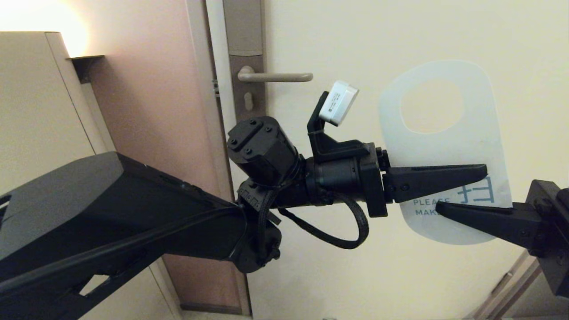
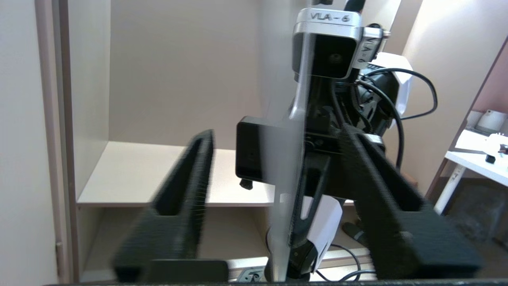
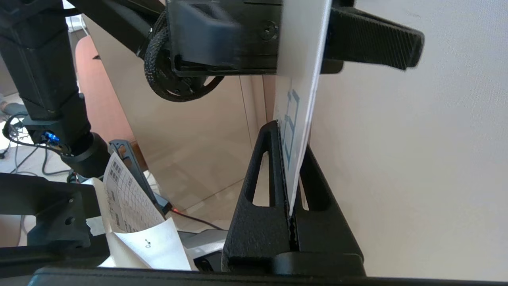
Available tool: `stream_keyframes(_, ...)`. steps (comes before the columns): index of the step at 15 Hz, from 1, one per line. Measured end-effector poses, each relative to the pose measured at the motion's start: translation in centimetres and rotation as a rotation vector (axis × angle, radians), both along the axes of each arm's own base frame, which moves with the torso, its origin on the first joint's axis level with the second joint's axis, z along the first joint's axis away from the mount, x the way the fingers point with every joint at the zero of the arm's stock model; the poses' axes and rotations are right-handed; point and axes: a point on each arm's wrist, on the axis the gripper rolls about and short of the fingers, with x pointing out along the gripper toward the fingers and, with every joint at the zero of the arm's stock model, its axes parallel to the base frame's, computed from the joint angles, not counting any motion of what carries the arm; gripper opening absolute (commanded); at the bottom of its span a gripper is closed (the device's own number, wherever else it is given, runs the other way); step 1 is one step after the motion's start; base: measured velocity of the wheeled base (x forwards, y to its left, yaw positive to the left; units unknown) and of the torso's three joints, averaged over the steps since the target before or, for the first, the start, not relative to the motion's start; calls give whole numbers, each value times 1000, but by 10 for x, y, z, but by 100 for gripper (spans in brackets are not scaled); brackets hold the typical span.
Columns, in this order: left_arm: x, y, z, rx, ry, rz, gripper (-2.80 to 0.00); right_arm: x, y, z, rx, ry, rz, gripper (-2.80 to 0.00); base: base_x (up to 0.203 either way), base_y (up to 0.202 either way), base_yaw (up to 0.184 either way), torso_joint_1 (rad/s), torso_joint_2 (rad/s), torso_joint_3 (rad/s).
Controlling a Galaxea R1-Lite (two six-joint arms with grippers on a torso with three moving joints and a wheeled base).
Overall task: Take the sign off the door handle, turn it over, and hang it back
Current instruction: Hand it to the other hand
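Observation:
The sign (image 1: 462, 142) hangs in the air in front of the pale door, well right of the door handle (image 1: 275, 77), and its white "PLEASE MAKE" face is turned toward me. Coming in from the right, my right gripper (image 1: 438, 205) is shut on the sign's lower part; in the right wrist view its fingers (image 3: 291, 139) pinch the sheet (image 3: 301, 59) edge-on. My left gripper (image 1: 482, 171) reaches in from the left a little higher than the right one. It is open, with its two fingers (image 2: 278, 135) standing apart on either side of the sign's edge (image 2: 285, 178) and not touching it.
The handle sits on a tall grey-brown lock plate (image 1: 243, 44) at the door's left edge, beside the door frame (image 1: 209, 111). A beige cupboard (image 1: 35, 111) stands at far left under a bright lamp glow. My left forearm (image 1: 111, 209) crosses the lower left.

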Motion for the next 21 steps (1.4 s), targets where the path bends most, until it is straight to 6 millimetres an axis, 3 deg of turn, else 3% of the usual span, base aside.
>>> stream_keyframes(8, -1, 31, -6, 19, 47, 27, 0, 0, 0, 0, 0, 0, -3, -280, 0, 0, 0, 0, 0, 0)
stream_keyframes(17, -8, 67, 11, 13, 37, 84, 0, 0, -1, -5, -8, 13, -5, -280, 0, 0, 0, 0, 0, 0)
stream_keyframes(21, -13, 87, 8, 41, 48, 110, 0, 0, 0, -6, -11, 19, -4, -280, 0, 0, 0, 0, 0, 0)
